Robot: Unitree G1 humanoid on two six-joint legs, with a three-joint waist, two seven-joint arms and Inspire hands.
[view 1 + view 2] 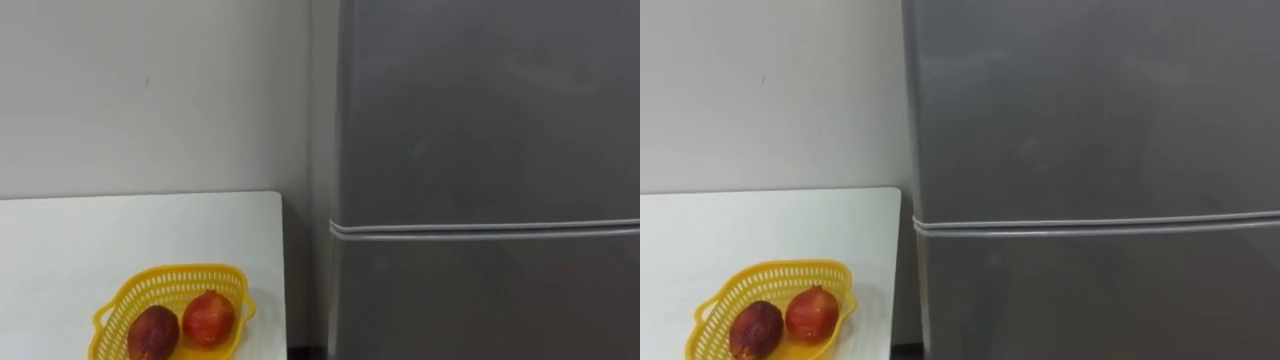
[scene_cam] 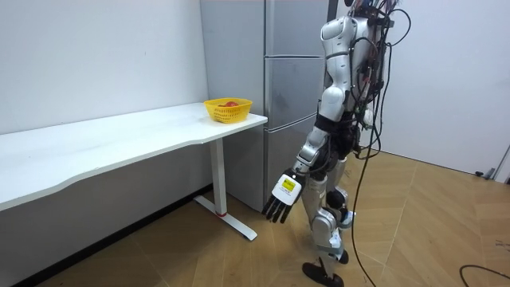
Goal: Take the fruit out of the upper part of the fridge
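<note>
A grey three-door fridge (image 1: 490, 110) stands in front of me, beside the wall. All three doors are shut, and seams separate the upper, middle and lower ones. In the room view I stand upright facing the fridge (image 2: 295, 48), about a step back from it. My left hand (image 2: 279, 199) hangs low by my thigh with straight fingers, holding nothing and well away from the doors.
A white table (image 1: 60, 240) stands to the left of the fridge, its end close to the fridge's side. Near that end sits a yellow mesh basket (image 1: 180, 270) holding two red fruits (image 1: 208, 317). Wooden floor lies behind me.
</note>
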